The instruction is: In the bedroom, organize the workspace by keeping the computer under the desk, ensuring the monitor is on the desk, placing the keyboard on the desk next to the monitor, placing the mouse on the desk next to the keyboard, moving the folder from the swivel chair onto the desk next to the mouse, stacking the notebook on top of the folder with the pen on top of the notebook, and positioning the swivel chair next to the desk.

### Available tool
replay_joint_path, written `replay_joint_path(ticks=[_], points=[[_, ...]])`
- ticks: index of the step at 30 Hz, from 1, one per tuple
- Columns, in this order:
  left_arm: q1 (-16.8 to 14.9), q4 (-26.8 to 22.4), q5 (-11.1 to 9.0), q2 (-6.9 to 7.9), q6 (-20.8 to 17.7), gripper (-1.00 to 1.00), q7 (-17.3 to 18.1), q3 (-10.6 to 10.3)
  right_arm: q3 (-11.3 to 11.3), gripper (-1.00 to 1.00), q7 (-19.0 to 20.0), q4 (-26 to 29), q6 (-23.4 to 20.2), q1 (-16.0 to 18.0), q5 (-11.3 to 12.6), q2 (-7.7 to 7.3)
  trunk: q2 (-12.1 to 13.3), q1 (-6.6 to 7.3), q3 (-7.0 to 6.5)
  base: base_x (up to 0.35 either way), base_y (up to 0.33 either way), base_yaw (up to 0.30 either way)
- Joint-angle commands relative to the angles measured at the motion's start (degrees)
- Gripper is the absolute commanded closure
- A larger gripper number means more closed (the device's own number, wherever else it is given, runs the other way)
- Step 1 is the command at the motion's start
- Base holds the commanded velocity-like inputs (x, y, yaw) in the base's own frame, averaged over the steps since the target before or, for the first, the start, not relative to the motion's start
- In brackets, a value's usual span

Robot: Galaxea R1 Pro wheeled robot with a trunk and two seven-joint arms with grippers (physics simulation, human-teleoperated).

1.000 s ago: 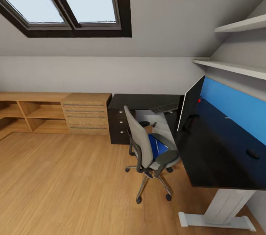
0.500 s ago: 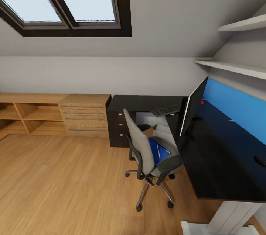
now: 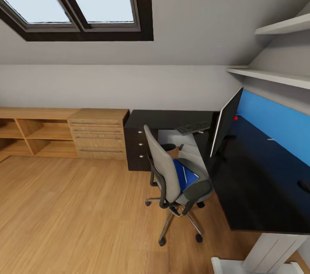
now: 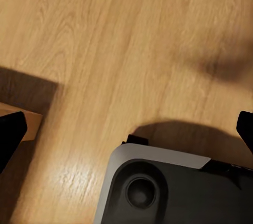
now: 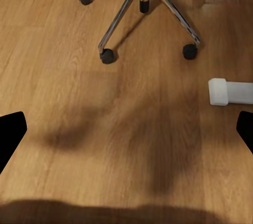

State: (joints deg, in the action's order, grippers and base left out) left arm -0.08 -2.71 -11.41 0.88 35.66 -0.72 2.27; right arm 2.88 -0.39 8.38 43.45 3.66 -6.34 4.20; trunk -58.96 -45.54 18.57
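The head view takes in the bedroom: the black L-shaped table [image 3: 254,188] runs along the right wall and turns at the far corner, with its three-drawer unit [image 3: 137,149] at the far left end. The monitor [image 3: 226,123] stands on the table, the keyboard [image 3: 192,128] lies on the far section, and the mouse [image 3: 304,186] sits at the right edge. The swivel chair [image 3: 172,175] stands just beside the table, carrying the blue folder [image 3: 183,175] on its seat, with a thin pale stick across it. A light oak cabinet [image 3: 64,132] lines the far wall to the left. The right wrist view shows the chair's chrome base on the floor [image 5: 105,108] and a white table foot [image 5: 226,91]; the right tool [image 5: 126,134] is spread wide. The left tool [image 4: 126,129] is likewise wide apart, above the robot's base [image 4: 174,187].
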Motion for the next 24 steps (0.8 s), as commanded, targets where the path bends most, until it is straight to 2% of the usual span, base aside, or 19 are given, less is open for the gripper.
replay_joint_path(ticks=[1, 3, 17, 20, 24], points=[[-0.01, -0.02, 0.16, -0.01, 0.11, -1.0, -0.07, 0.19, 0.35, -1.0, -0.06, -0.02, 0.15, 0.03, -0.51, 0.02, -0.46, -0.23, 0.25, 0.0, 0.0, 0.0], [-0.01, -0.02, 0.16, -0.01, 0.1, -1.0, -0.07, 0.19, 0.36, -1.0, -0.1, -0.03, 0.16, 0.03, -0.52, 0.02, -1.26, -0.67, 0.61, 0.0, 0.0, 0.0], [-0.01, -0.02, 0.07, 0.08, 0.11, -1.0, -0.07, 0.54, 0.1, -1.0, 0.11, -0.38, 0.58, 0.03, -0.54, 0.4, -1.26, -0.67, 0.35, 0.0, 0.0, -0.056], [-0.01, -0.02, 0.07, 0.08, 0.18, -1.0, -0.08, 0.56, -1.74, -1.0, 0.37, -0.42, 0.52, 0.03, -1.94, 0.55, -1.26, -0.67, 0.35, 0.0, 0.0, -0.002], [-0.01, -0.02, 0.07, 0.08, 0.2, -1.0, -0.14, 0.6, -2.65, -1.0, 0.45, -0.45, 0.57, 0.03, -2.51, 0.55, -1.66, -0.89, 0.52, 0.0, 0.0, 0.0]])
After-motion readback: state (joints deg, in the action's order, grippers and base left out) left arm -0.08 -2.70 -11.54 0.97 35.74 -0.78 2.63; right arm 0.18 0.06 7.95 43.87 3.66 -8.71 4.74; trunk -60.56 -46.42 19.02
